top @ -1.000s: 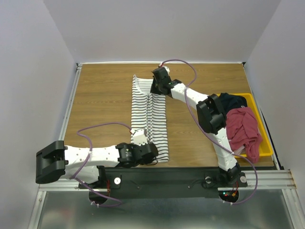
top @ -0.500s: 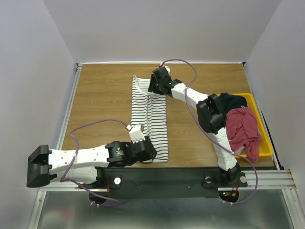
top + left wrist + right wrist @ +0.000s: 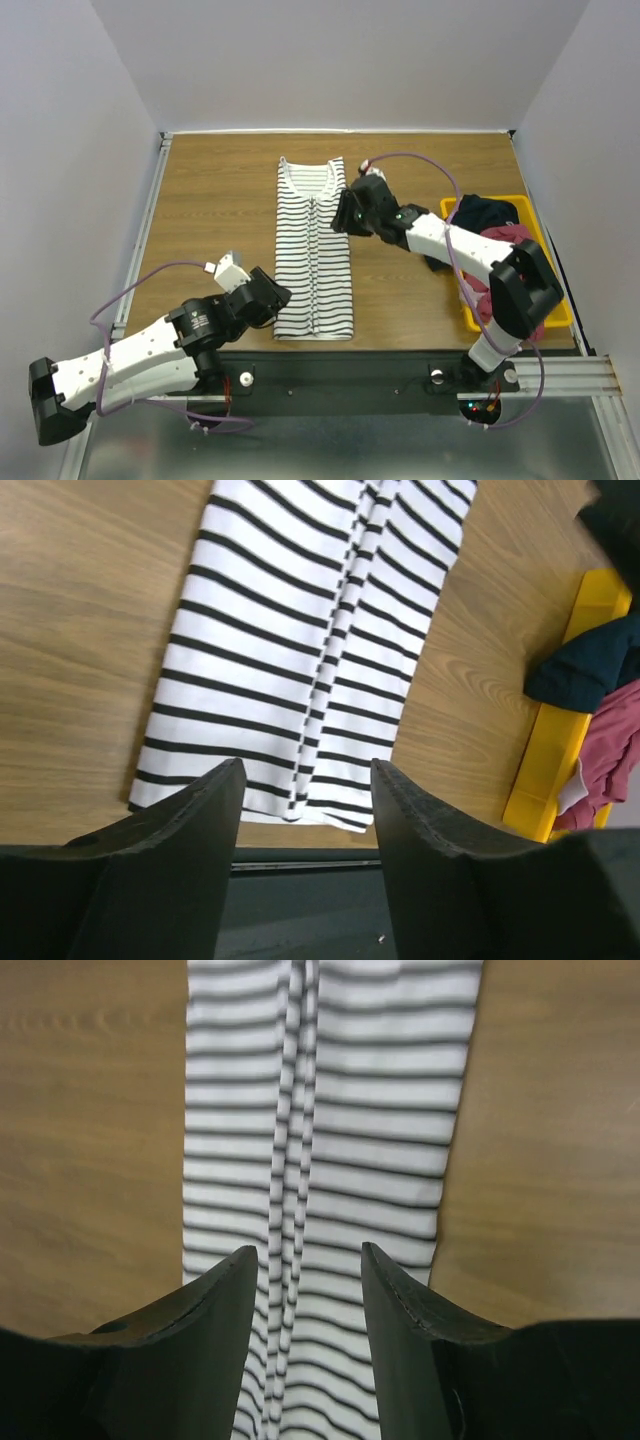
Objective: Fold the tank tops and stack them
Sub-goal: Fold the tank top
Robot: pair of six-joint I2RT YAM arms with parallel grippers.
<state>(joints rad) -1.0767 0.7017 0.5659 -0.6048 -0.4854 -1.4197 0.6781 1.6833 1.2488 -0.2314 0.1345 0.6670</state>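
The striped tank top (image 3: 314, 250) lies flat on the wooden table, both long sides folded in to meet along the middle; it also shows as the striped tank top (image 3: 300, 650) and striped tank top (image 3: 330, 1140) in the wrist views. My left gripper (image 3: 268, 300) hovers off its near left corner, open and empty (image 3: 305, 780). My right gripper (image 3: 345, 212) is above the top's right edge, open and empty (image 3: 308, 1260). The dark red tank top (image 3: 512, 270) sits bunched in the yellow bin (image 3: 553, 318).
A dark navy garment (image 3: 485, 215) lies in the yellow bin's far end, also seen as a dark navy garment (image 3: 590, 665) from the left wrist. The table's metal rail (image 3: 400, 365) runs along the near edge. Bare wood (image 3: 210, 210) lies left of the shirt.
Both grippers have opened and let go of the striped top. The left arm pulled back to the left; the right arm drew back from the far end towards the right edge. The top now lies folded.
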